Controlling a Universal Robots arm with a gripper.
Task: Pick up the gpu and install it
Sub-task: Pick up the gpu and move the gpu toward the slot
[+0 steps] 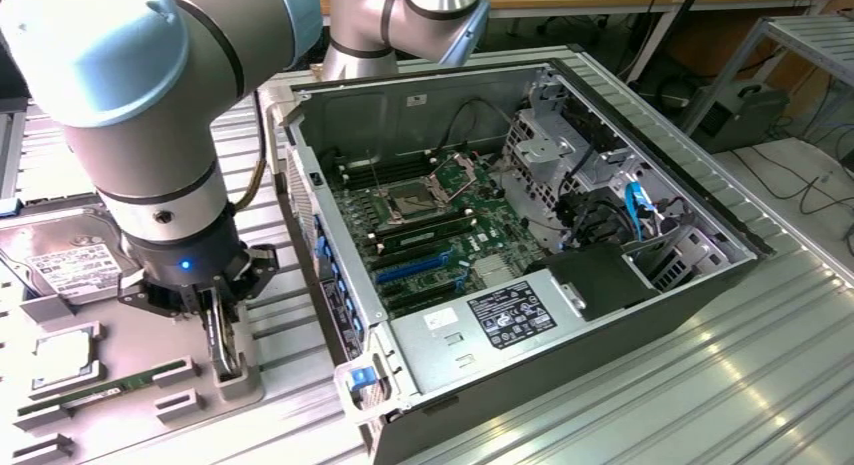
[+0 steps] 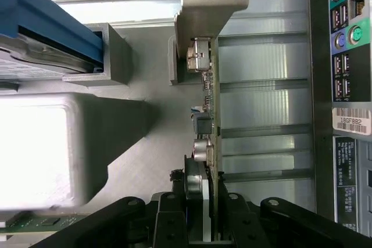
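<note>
Bright, even daylight-like lighting with patches of glare.
Wrist view: holder block (image 2: 35, 149) top blown out white, soft shadow beside it, gpu (image 2: 213, 103) evenly lit. Exterior view: sheen on ribbed table (image 1: 747, 385), computer case (image 1: 400, 110) interior shaded.

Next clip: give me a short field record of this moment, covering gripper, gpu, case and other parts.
gripper: closed on the gpu's upper edge
gpu: standing on edge in a tray slot, not yet installed
tray: grey, to the exterior view's left of the case
case: lying open, motherboard exposed, blue slots hold no card
other parts: hard drive and RAM stick on the tray
</note>
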